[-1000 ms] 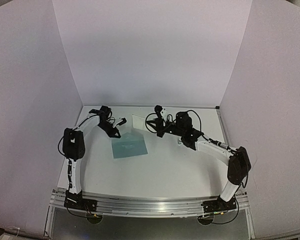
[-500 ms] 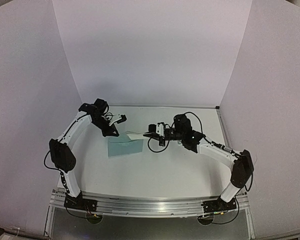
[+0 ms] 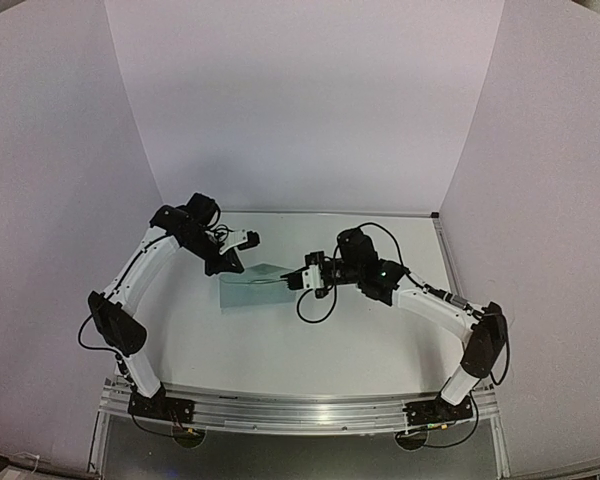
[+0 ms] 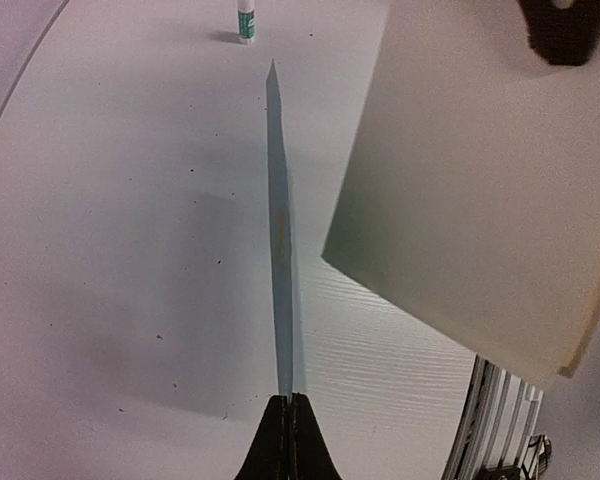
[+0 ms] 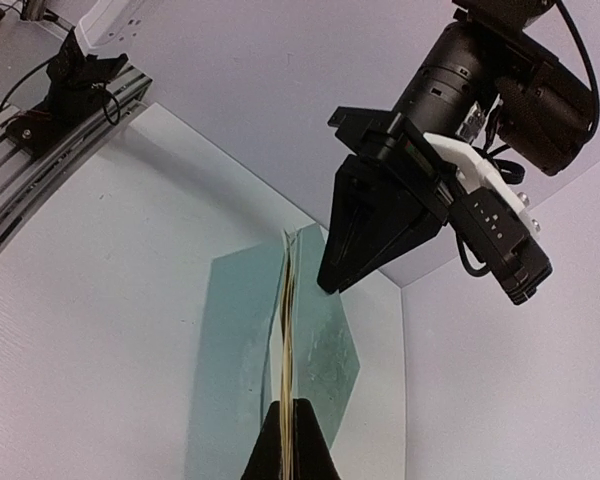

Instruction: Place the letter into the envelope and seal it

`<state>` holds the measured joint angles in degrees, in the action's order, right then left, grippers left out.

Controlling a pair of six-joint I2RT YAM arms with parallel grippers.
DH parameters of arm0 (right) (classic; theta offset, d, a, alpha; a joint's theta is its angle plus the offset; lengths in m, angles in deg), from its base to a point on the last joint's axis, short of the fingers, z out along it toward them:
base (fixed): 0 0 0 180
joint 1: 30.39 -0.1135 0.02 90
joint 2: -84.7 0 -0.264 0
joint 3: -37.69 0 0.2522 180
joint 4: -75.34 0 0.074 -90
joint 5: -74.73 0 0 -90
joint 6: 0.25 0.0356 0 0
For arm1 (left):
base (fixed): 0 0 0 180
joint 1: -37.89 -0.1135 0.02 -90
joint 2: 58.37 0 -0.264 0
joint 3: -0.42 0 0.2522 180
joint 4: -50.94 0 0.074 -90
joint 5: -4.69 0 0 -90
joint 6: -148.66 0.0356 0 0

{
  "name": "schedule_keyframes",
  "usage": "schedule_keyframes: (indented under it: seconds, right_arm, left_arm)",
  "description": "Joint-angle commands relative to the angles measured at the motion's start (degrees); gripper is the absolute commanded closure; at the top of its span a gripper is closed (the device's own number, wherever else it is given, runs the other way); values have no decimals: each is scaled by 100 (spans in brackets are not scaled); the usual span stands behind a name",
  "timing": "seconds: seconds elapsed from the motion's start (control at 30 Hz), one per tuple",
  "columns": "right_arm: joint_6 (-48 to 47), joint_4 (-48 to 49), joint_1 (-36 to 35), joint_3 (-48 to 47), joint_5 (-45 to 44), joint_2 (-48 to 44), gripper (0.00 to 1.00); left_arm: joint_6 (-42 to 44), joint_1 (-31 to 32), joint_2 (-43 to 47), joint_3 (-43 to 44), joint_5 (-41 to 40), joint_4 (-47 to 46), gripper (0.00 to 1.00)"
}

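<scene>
1. Left wrist view: the left jaws are shut tight on a thin edge of the envelope (image 4: 280,260), which shows edge-on and stands up from the pinch. My guess is that it is held lifted to keep the mouth open for loading.
2. The right jaws are clamped on the letter (image 5: 287,330), which looks folded in layers and is held on edge. Its free end points toward the teal paper, so it seems lined up to slide in.
3. Both things are mid-bench (image 3: 330,340), between the two arms. The letter hangs over the envelope, and I cannot tell whether its tip is inside the mouth yet.
4. Edges: the letter's leading edge is just beside the tip of the left jaws, so it is tight there. A push forward could catch the envelope's lip or bump the left arm (image 5: 430,130).
5. Room: a small white bottle (image 4: 245,20) stands well apart on the far side. The metal rail (image 4: 500,420) at the near edge is also well apart. There is open bench on both sides for the right arm to adjust its angle.
</scene>
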<state>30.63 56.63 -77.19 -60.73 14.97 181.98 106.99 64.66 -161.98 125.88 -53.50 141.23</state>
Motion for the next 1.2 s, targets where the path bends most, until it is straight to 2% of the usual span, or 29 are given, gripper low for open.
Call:
schedule_keyframes:
  seconds: [0.0,0.37,0.7,0.93,1.17]
  right_arm:
    - [-536,-235,-26,-226,-361,29,100]
    - [-935,-184,-46,-57,-1148,21,100]
    - [-998,-105,-47,-156,-1290,188,100]
    - [-451,-37,-45,-361,-622,404,100]
    - [256,1093,-82,-279,-280,675,100]
  left_arm:
    - [120,48,295,192,135,883,100]
    - [349,180,321,396,511,1256,100]
    - [435,180,335,482,606,1373,100]
    - [384,185,529,290,797,751,100]
    - [626,189,592,212,1068,613,100]
